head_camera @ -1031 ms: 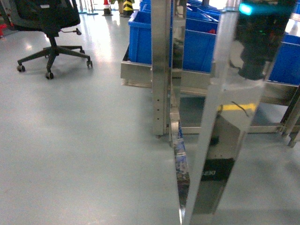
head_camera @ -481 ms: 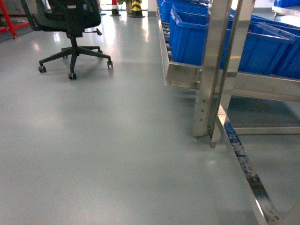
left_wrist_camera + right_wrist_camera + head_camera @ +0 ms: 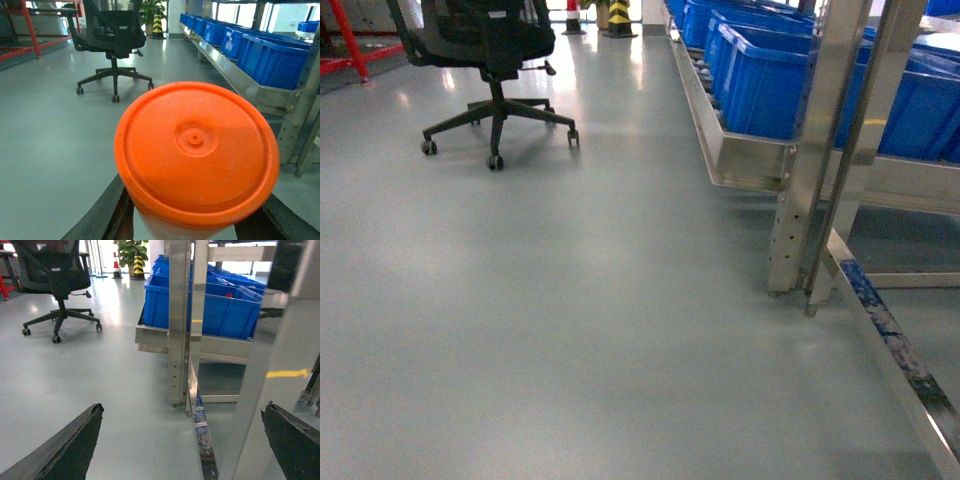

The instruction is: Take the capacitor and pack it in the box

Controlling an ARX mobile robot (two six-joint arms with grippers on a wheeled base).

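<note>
Head view: grey floor (image 3: 570, 330), a black office chair (image 3: 490, 50) at upper left, and a steel rack (image 3: 820, 150) on the right carrying blue bins (image 3: 760, 80). Neither claw appears here, nor does the box.

Left wrist view: the left claw (image 3: 195, 220) is clenched around an orange-lidded cylindrical container (image 3: 195, 150), the capacitor, with dark fingers (image 3: 107, 215) at either side of its pale body. Chair and bins stand beyond.

Right wrist view: the right claw (image 3: 182, 440) is released, its fingers (image 3: 75, 440) spread wide with nothing between them, facing the rack upright and bins. The box is not visible in any view.
</note>
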